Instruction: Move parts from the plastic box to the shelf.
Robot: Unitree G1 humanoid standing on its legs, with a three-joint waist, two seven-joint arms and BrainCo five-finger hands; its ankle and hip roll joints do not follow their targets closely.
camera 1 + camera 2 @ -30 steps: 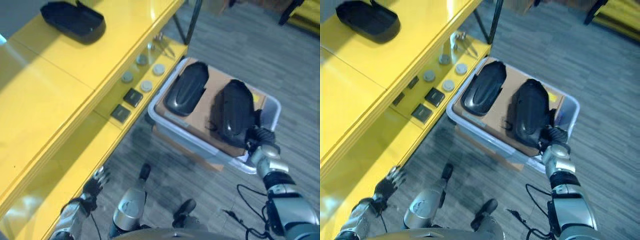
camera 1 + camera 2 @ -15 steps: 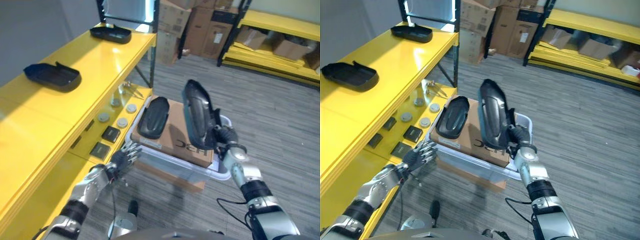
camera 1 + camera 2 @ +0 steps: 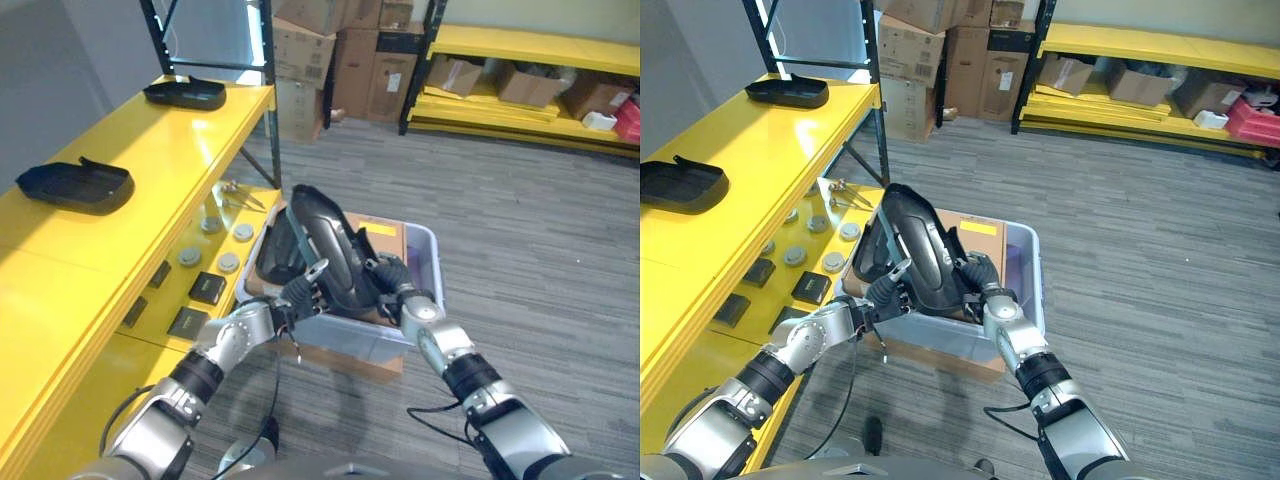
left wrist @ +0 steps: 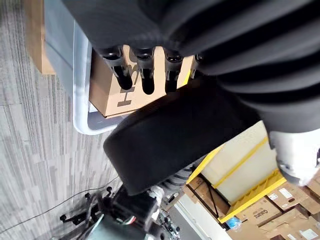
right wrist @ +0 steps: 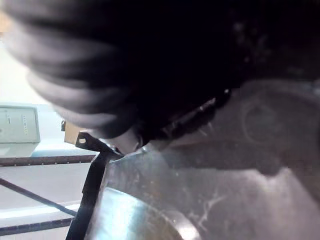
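One black moulded part (image 3: 330,250) stands nearly upright above the plastic box (image 3: 425,262), held by the right hand alone. The right hand (image 3: 388,275) grips it at its lower edge, on the 3 o'clock side, with fingers curled round the rim. The left hand (image 3: 303,291) is open at the 9 o'clock side of the part, fingers straight and spread, not yet pressing on the shell or closing round it — the left wrist view shows the dark fingertips (image 4: 145,82) clear of the black surface.

A second black part (image 3: 278,252) lies in the box behind the lifted one, at about 10 o'clock from it, resting on a brown cardboard sheet (image 3: 385,232). The box sits on the grey floor (image 3: 520,230), just beside the lower level of the yellow shelf (image 3: 90,260).

Two more black parts lie on the shelf top: one (image 3: 72,185) at 9 o'clock, another (image 3: 185,93) at 11 o'clock, well apart from each other. On the lower level I see several grey discs (image 3: 229,262) and four small black squares (image 3: 207,288) — plus a small metal item near the upright, too small to tell.

Cardboard boxes (image 3: 335,45) are stacked at 12 o'clock, and a second yellow rack (image 3: 520,70) stands at 1 o'clock.
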